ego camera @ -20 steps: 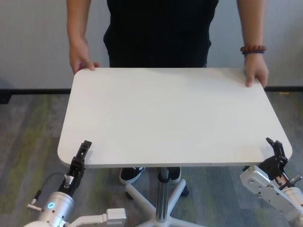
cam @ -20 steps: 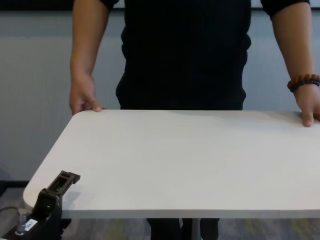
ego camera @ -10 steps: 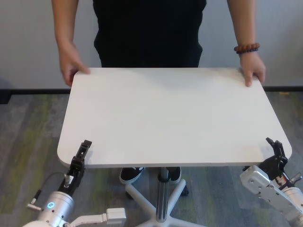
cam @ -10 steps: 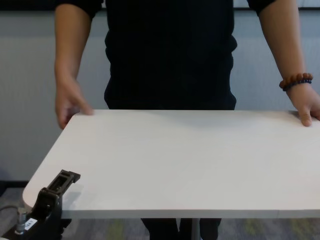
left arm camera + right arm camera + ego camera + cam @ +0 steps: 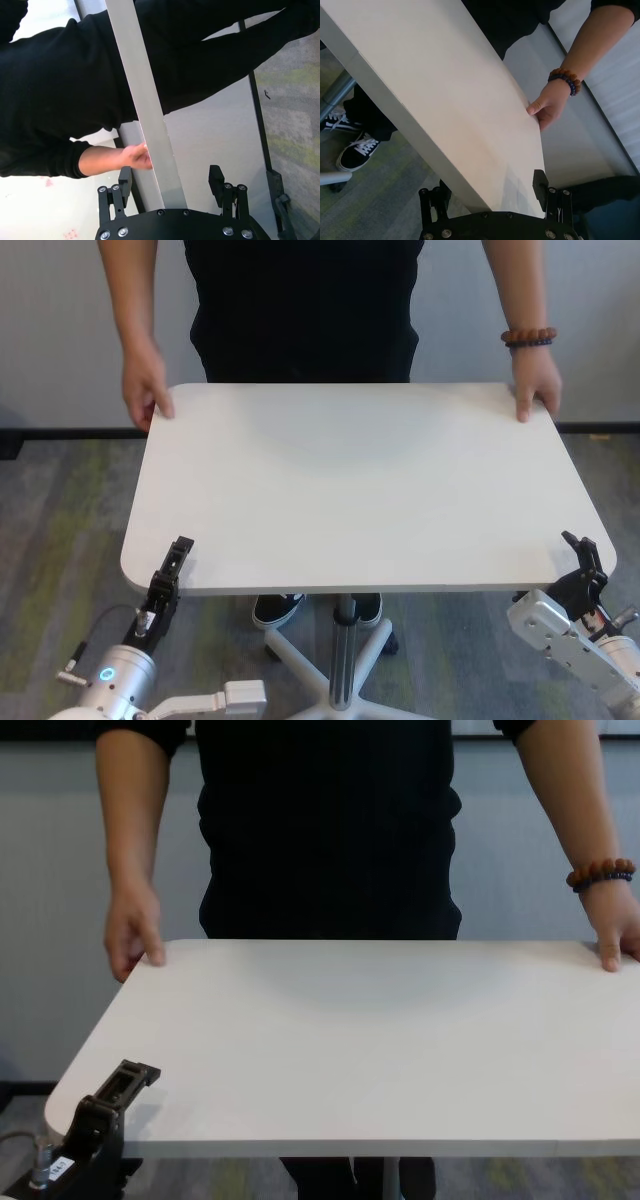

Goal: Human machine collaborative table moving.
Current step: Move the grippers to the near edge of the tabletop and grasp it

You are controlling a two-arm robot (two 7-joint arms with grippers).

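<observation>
Wrist views show L gripper [image 5: 170, 182] & R gripper [image 5: 491, 192] fingers wide, straddling table [image 5: 360, 490] edge; head view can't.

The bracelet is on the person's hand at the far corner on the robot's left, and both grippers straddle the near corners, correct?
Not quite. The bracelet is on the hand at the far corner on the robot's right, as the head view shows. The left gripper and right gripper do straddle the table's near corners.

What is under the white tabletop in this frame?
Under the table: a silver centre post on a white star base, and the human's black-and-white shoes. The post's joint to the tabletop is hidden.
</observation>
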